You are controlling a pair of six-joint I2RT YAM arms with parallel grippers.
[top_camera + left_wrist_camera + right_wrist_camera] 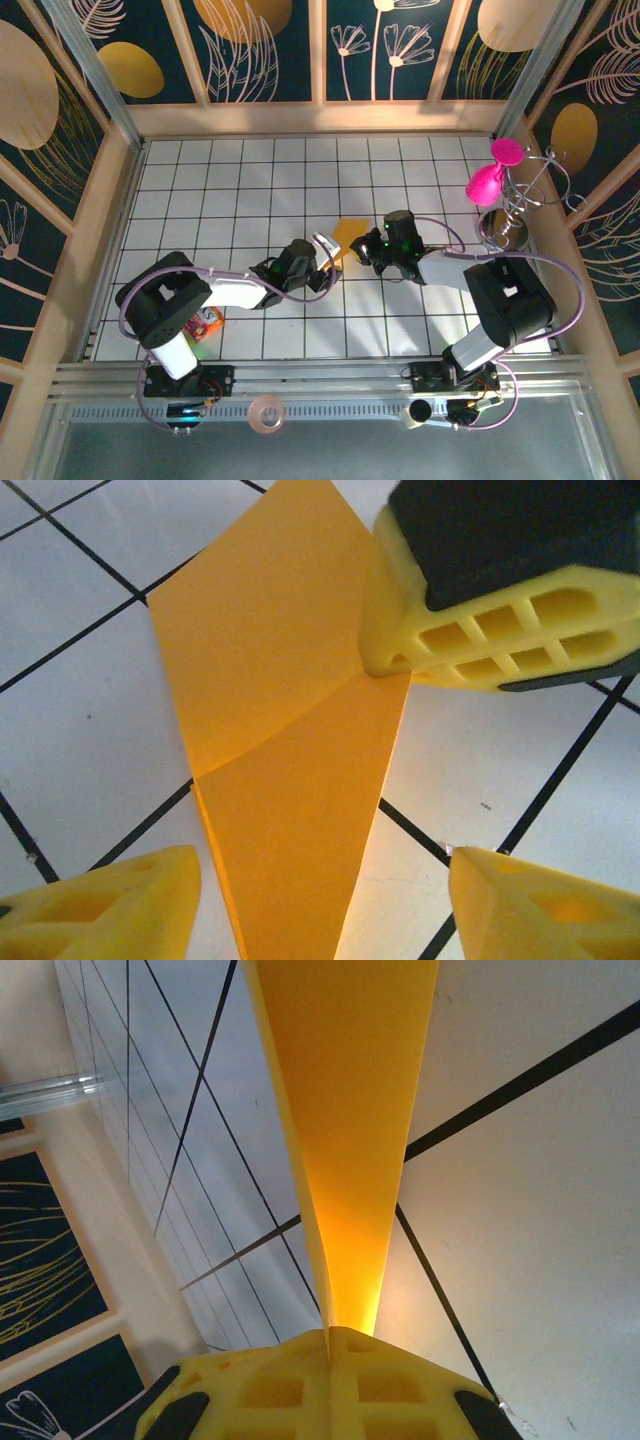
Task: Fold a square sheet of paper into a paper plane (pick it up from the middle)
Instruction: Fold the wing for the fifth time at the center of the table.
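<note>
Paper plane (pixel 348 232), part-folded to a kite-shaped dart, sits near counter (pixel 250 170) centre, btwn the two arms. Right end effector (pixel 330 1345) is closed tight on one side corner, w/ the flap raised off the tiles. Left end effector (pixel 320 910) is wide open and holds nothing, its fingers (pixel 100 910) straddling the narrow tip. Suggested technique: pin tip w/ left, swing flap over centre crease, match edges, then flatten.

You're seeing orange-yellow kite-shaped paper plane (pixel 290 780) glowing plain, unpatterned; white tiled tabletop (pixel 250 180) showing black grid lines; navy wall panels (pixel 90 40) carrying gold leaf motifs; pink balloon-like figure (pixel 488 183) standing out.
</note>
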